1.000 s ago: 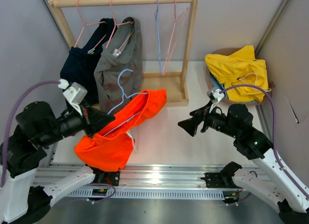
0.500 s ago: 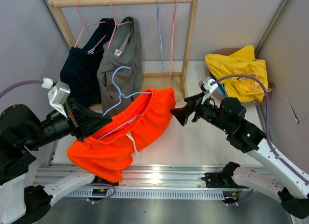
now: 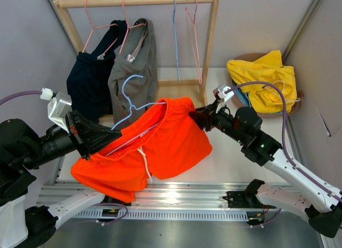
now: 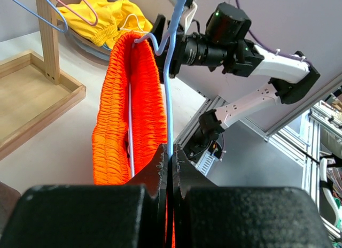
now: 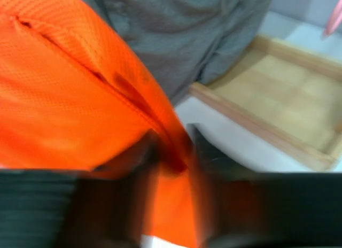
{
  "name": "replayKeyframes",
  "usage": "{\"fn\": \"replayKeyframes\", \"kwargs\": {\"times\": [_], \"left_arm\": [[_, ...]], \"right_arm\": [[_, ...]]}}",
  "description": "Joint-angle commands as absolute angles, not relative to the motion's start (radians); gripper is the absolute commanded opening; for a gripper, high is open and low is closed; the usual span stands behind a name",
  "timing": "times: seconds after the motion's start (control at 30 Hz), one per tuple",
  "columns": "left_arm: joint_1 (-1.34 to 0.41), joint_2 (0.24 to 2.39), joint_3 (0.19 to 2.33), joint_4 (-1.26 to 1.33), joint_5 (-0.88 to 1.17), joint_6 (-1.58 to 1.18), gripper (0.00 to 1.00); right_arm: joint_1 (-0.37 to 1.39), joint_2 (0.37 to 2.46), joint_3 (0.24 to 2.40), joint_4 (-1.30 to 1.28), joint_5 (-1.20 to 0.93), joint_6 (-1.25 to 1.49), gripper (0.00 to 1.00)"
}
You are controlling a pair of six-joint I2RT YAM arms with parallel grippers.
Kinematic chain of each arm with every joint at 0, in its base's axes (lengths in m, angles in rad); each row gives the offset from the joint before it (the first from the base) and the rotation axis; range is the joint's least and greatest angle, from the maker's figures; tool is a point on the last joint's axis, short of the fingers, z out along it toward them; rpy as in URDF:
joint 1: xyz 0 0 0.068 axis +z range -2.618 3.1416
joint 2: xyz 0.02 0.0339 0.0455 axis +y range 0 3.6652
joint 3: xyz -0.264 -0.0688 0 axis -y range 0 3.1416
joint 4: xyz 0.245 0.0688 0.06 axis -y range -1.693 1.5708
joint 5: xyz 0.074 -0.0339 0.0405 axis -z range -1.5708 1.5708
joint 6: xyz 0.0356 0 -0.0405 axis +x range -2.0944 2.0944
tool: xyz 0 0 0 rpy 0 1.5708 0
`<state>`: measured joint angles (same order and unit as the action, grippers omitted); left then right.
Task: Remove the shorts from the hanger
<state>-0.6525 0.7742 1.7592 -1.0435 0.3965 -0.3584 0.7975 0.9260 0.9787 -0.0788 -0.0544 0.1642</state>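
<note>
The orange shorts (image 3: 155,146) hang stretched along a blue hanger (image 3: 130,95) above the table (image 3: 219,168), near its front edge and left of centre. The left gripper (image 3: 113,134) is clamped on the hanger's wire. The right gripper (image 3: 195,118) straddles the shorts' side below the waistband, its bite too blurred to judge. A shallow pinch could slip off, or the elastic could snag on the hanger's arm.

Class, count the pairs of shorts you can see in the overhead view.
4: navy and grey hanging on the rack, orange on the lifted blue hanger, yellow in the basket; another may hide beneath it.
</note>
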Motion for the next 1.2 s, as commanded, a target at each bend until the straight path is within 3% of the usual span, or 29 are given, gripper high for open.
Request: {"fn": "replayKeyframes", "kwargs": {"times": [0.0, 0.03, 0.07, 0.27, 0.4, 0.5, 0.77, 1.07, 1.17], "left_arm": [[-0.657, 0.778, 1.798, -0.953, 0.393, -0.368, 0.00], [-0.658, 0.778, 1.798, -0.954, 0.390, -0.367, 0.00], [-0.658, 0.778, 1.798, -0.953, 0.381, -0.364, 0.00], [-0.658, 0.773, 1.795, -0.948, 0.367, -0.364, 0.00], [-0.658, 0.778, 1.810, -0.977, 0.338, -0.354, 0.00], [-0.658, 0.778, 1.827, -1.008, 0.304, -0.345, 0.00], [-0.658, 0.761, 1.801, -1.014, 0.304, -0.345, 0.00], [-0.658, 0.752, 1.776, -1.002, 0.282, -0.344, 0.00], [-0.658, 0.759, 1.764, -0.988, 0.255, -0.337, 0.00]], "right_arm": [[0.802, 0.887, 0.931, -0.011, -0.092, 0.199, 0.23], [0.804, 0.879, 0.925, -0.011, -0.097, 0.201, 0.07], [0.804, 0.868, 0.917, -0.015, -0.094, 0.204, 0.00], [0.804, 0.761, 0.862, -0.023, -0.014, 0.199, 0.00], [0.789, 0.706, 0.873, -0.074, 0.165, 0.196, 0.00], [0.685, 0.658, 0.894, -0.126, 0.247, 0.218, 0.00], [0.238, 0.626, 0.943, -0.233, 0.019, 0.301, 0.00], [0.230, 0.568, 0.813, -0.207, -0.092, 0.402, 0.00], [0.323, 0.531, 0.755, -0.161, -0.140, 0.428, 0.00]]}}
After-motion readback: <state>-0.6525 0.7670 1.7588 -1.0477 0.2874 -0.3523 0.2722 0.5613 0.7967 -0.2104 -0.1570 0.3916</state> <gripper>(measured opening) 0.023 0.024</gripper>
